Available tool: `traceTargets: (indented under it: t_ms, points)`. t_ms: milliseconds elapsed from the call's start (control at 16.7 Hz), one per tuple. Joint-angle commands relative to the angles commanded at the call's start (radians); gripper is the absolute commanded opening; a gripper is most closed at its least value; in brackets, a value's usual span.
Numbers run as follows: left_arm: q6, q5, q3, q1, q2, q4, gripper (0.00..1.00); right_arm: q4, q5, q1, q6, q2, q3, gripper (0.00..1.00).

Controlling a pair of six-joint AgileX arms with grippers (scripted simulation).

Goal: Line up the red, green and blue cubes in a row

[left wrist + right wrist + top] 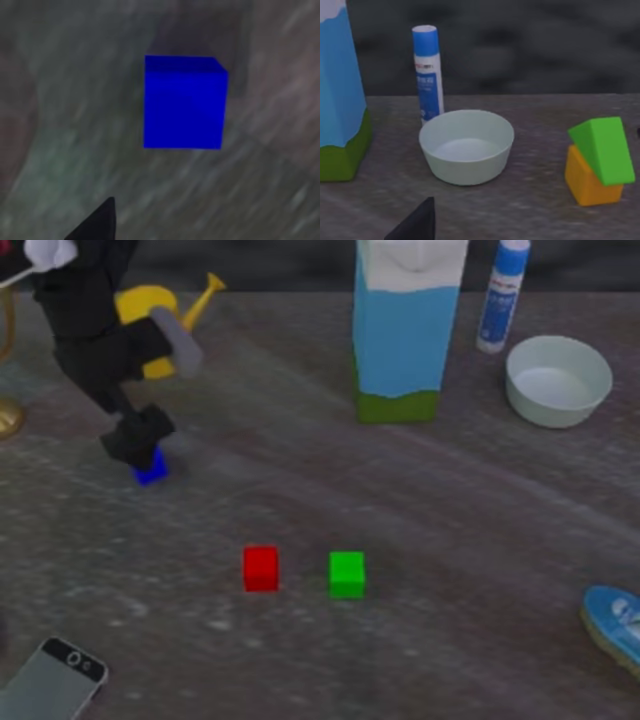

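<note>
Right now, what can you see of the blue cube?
The blue cube is a small, plain, deep blue solid with flat faces. It sits flat on the table at the left, apart from the red and green cubes. The left end effector is right above it, partly covering it; whether they touch cannot be told.

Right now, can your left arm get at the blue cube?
Probably yes. The left gripper hangs directly over the blue cube, nothing lies between them, and the yellow watering can stands behind, apart.
</note>
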Motion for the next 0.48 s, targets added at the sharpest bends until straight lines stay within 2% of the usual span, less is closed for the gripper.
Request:
traceTargets:
  t_ms: [240,480]
  points:
    - [0.018,-0.038,0.114,0.007,0.087,-0.01,1.0,0.094,-0.038,-0.035,-0.024,-0.12,-0.087,1.0]
    - [0.019,-0.041,0.124,0.007,0.095,-0.01,1.0,0.102,-0.042,-0.038,-0.025,-0.131,-0.094,1.0]
